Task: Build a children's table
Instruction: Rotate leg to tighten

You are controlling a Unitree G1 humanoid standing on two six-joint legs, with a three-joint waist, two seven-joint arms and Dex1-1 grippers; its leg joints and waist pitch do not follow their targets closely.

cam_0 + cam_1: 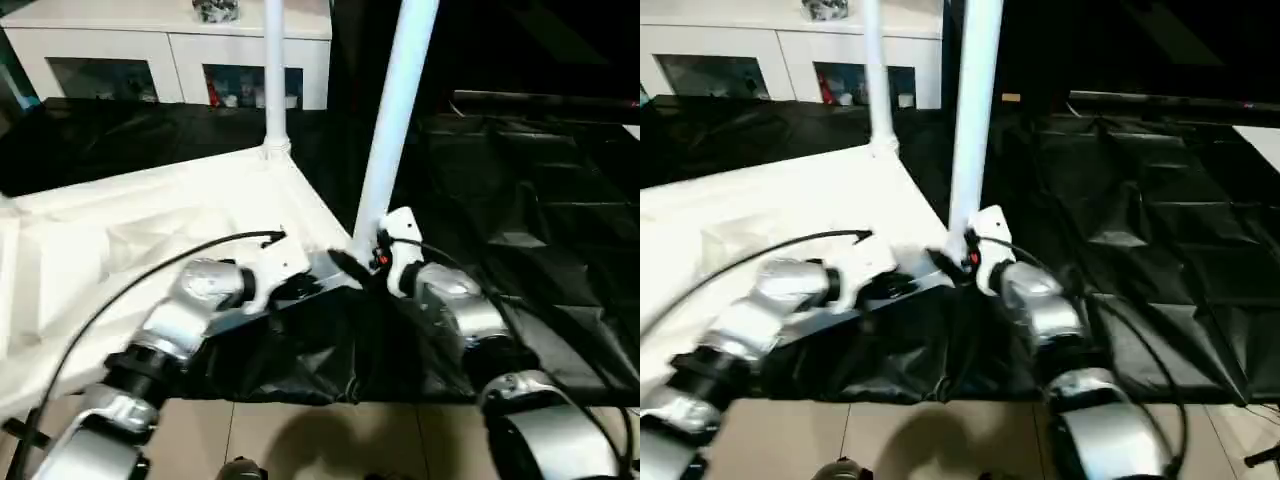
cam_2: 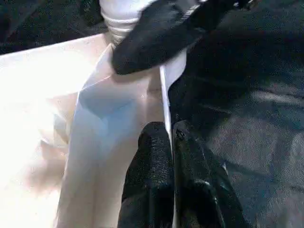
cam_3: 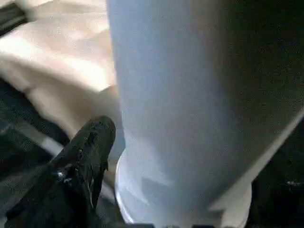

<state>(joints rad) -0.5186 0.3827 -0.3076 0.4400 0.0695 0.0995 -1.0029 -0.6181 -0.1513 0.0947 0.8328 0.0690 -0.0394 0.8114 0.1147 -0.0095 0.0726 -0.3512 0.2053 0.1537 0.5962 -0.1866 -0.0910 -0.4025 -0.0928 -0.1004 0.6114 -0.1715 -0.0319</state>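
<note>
- Left end effector [image 2: 168,142] is resting with its two black fingers pressed together, pinching the thin white rim of the children's table [image 1: 200,205] at the near corner.
- Right end effector [image 1: 372,262] is sitting at the foot of the near leg [image 1: 395,120]; one black finger [image 3: 88,147] is lying just beside the leg's base collar, and the pictures are not showing whether the pair is gripping or standing apart.
- Children's table is lying upside down on the black sheet [image 1: 520,220], its ribbed underside facing up.
- Near leg is standing upright, slightly tilted, at the corner closest to both end effectors.
- Far leg [image 1: 274,70] is standing upright in the corner beyond it.
- Black sheet is lying wrinkled beneath and beside the upturned top, draping over the near edge above the pale floor [image 1: 300,440].
- White cabinet [image 1: 170,50] with glass doors is standing behind the work area.
</note>
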